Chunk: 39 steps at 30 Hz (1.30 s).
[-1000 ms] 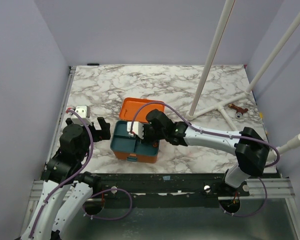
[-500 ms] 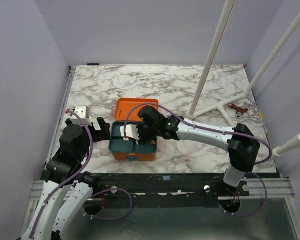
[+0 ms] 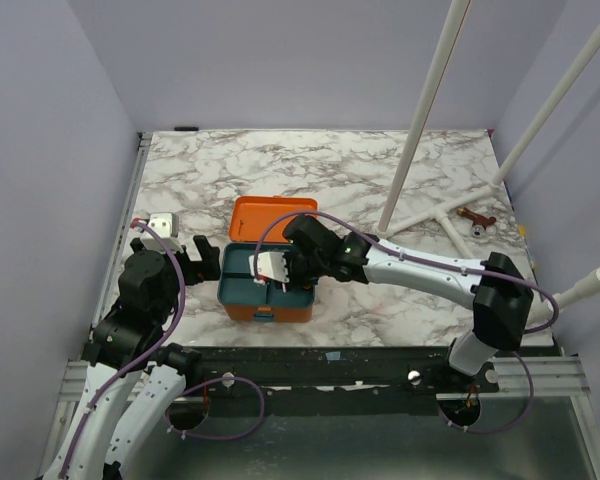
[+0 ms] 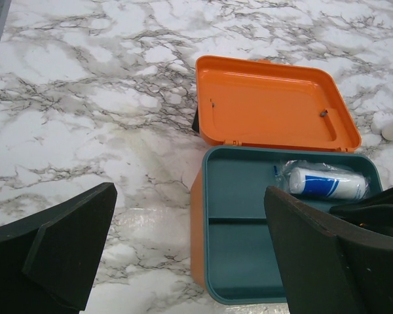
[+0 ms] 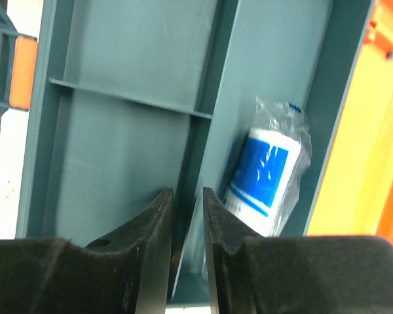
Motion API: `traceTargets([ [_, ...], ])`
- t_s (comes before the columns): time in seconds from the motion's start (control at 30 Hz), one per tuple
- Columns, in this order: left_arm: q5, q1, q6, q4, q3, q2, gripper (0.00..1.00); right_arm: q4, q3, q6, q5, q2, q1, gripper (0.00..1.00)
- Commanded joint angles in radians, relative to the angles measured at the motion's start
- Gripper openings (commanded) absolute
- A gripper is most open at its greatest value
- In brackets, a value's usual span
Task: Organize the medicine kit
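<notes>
Open medicine kit (image 4: 198, 222) on the marble worktop (image 4: 85, 98), near its front edge and between the two arms, with the orange lid (image 4: 275, 101) laid flat behind it and the teal tray (image 4: 249, 255) seated inside. A white roll with a blue label (image 4: 327, 183), sealed in loose clear wrap, lies in the tray's rear compartment; the front compartments that can be seen are bare. The right gripper (image 5: 187, 193) hangs low over the tray, its fingers only narrowly parted and holding nothing, the gap lined up above the long divider (image 5: 217, 65) with the roll just beside the outer finger. The left gripper (image 4: 190, 191) hovers beside the kit's left wall, fingers spread wide and touching nothing. Probable hazards: (a) a descent from this pose would likely land the right fingers on the divider rather than in a compartment, pressing or tilting the tray; (b) the slack wrap could catch on the adjacent finger as the arm lifts, dragging the roll out of its compartment; (c) the kit looks light and nothing braces it, so any sideways contact from either arm may slide or turn it on the smooth worktop; (d) the right forearm crosses near the lid, and a careless sweep might knock the lid forward onto the tray.
</notes>
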<state>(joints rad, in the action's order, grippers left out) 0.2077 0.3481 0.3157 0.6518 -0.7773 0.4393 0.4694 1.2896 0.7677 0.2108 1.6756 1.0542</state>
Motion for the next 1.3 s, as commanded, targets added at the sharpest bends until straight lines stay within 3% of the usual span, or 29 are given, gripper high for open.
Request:
traceTargets([
  [0.0,-0.002,-0.004,0.003,-0.014,0.007,-0.013,0.98,0.027,-0.039,-0.029,-0.082,-0.092,0.005,0.28],
  [0.23,-0.002,-0.004,0.005,-0.009,0.005,-0.007,0.99,-0.256,-0.140,-0.160,-0.267,-0.241,-0.029,0.39],
  [0.47,-0.002,-0.005,0.006,-0.007,0.006,0.002,0.98,-0.362,-0.087,-0.473,-0.554,-0.200,-0.090,0.41],
  [0.57,-0.010,-0.006,0.006,-0.008,0.008,0.010,0.98,-0.351,-0.041,-0.617,-0.669,-0.157,-0.118,0.37],
  [0.67,-0.020,-0.006,0.005,-0.005,0.007,0.031,0.99,-0.328,-0.015,-0.752,-0.717,-0.122,-0.159,0.23],
  [0.77,-0.025,-0.006,0.002,0.000,0.007,0.050,0.98,-0.297,-0.001,-0.896,-0.709,-0.088,-0.213,0.03],
  [0.8,-0.031,-0.006,0.002,0.000,0.009,0.057,0.98,-0.295,-0.004,-0.930,-0.695,-0.081,-0.232,0.01],
  [1.27,-0.118,-0.008,0.198,0.106,0.004,0.211,0.98,-0.381,-0.056,-1.126,-0.567,0.055,-0.363,0.01],
])
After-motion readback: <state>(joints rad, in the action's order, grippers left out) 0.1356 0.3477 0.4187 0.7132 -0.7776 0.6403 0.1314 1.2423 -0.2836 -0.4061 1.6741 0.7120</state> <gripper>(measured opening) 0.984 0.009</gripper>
